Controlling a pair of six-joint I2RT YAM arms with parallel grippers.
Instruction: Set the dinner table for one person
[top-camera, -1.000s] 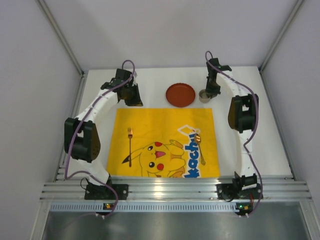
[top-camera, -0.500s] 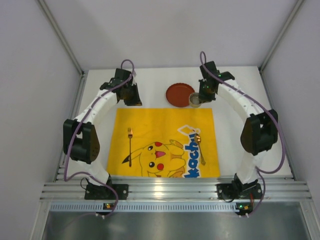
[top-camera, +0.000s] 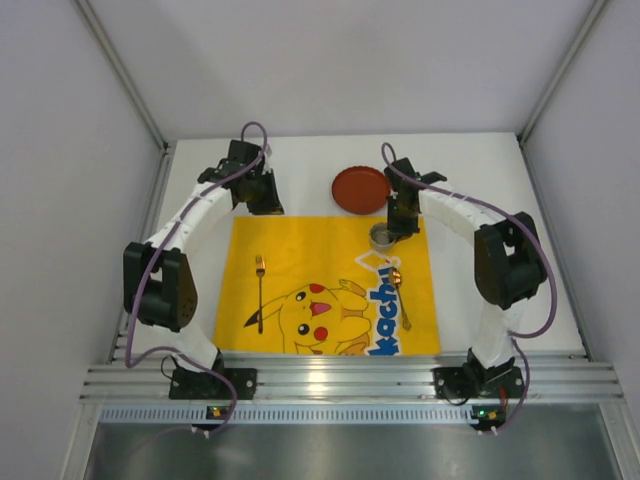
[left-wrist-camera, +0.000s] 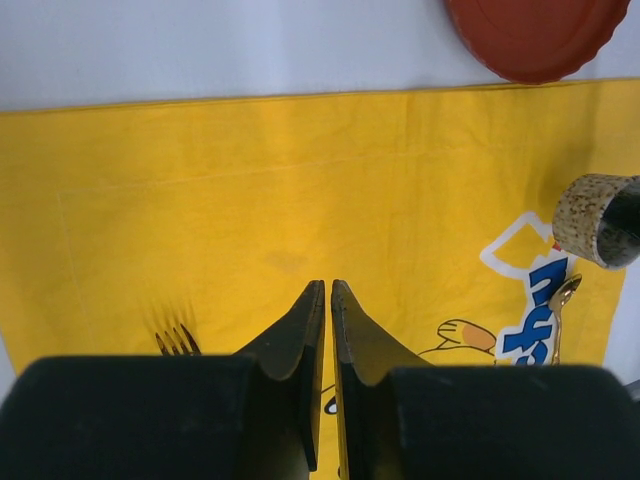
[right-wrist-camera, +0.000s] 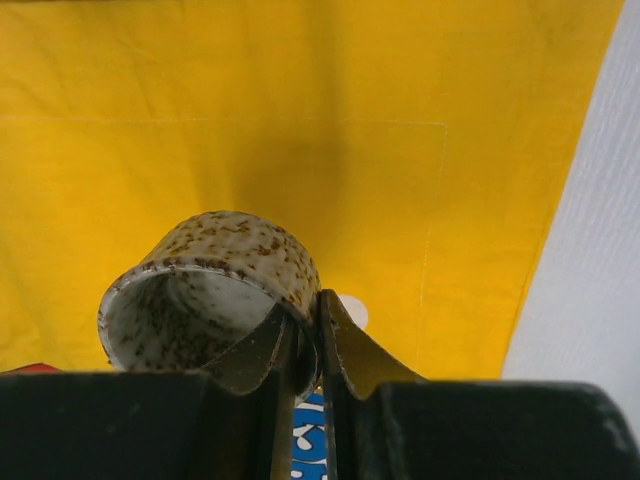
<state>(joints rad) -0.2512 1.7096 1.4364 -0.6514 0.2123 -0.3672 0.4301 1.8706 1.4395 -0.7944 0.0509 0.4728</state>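
Dinner table (top-camera: 310, 160), white and plain, is seen from above filling the middle of the frame, with both arm bases at its lower edge. A yellow cloth mat (top-camera: 300, 250) with a cartoon print is laid on its centre. On the left part of the mat a fork (top-camera: 260, 295) is placed, and on the right part a spoon (top-camera: 400, 295); both are lying lengthwise, from the upper to the lower side of the frame. A red plate (top-camera: 361, 189) is standing on the bare table just above the upper edge of the mat.

The right end effector (right-wrist-camera: 305, 305) is closed on the wall of a speckled cup (right-wrist-camera: 215, 260), one finger being inside the rim and the other outside. The cup is held over the upper right part of the mat, near the bowl of the spoon and below the plate. Whether its base touches the cloth cannot be told.

The left end effector (left-wrist-camera: 327, 288) is placed above the table by the upper edge of the mat, at its left part. Its fingers are brought almost together, only a thin slit being left, and nothing is held between them.
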